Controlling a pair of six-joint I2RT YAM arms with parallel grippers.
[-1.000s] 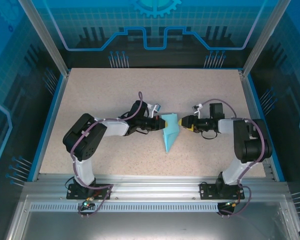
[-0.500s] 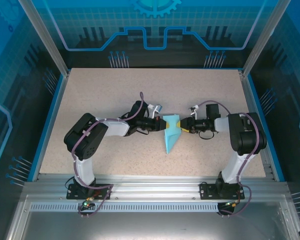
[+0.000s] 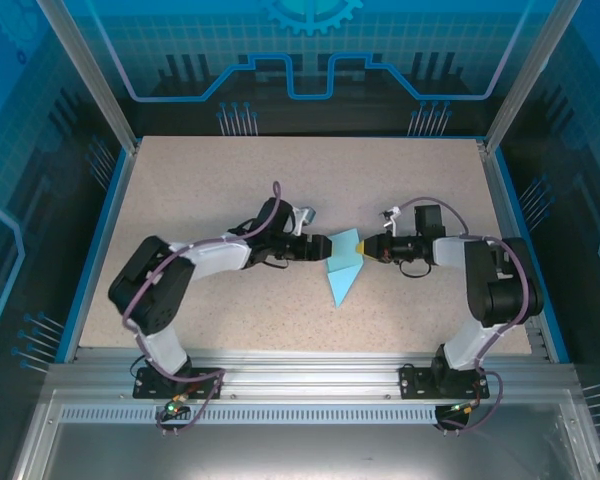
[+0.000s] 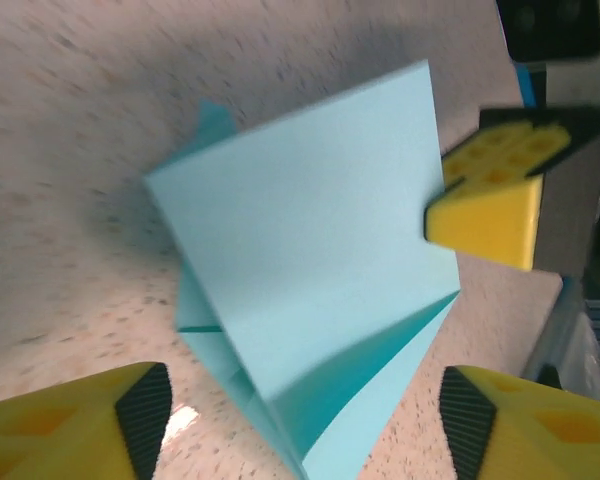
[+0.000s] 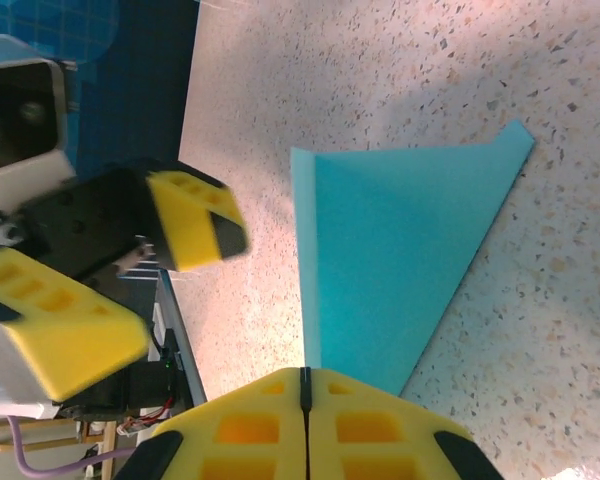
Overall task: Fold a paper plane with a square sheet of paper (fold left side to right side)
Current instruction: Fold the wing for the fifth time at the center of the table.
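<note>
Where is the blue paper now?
Seen from above, the blue paper sits mid-table, its right edge pinched by the right gripper, the open left gripper just beside it.

One folded sheet of light-blue paper (image 3: 342, 272) at centre frame, one speckled counter (image 3: 230, 180) beneath it, and two yellow-tipped claws, the left claw (image 3: 320, 249) and the right claw (image 3: 364, 247), one on either side.

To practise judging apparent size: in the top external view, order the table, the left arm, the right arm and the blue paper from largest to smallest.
1. Table, by far the largest.
2. Left arm and right arm: they look about alike, so unranked.
3. Blue paper, the smallest.
</note>
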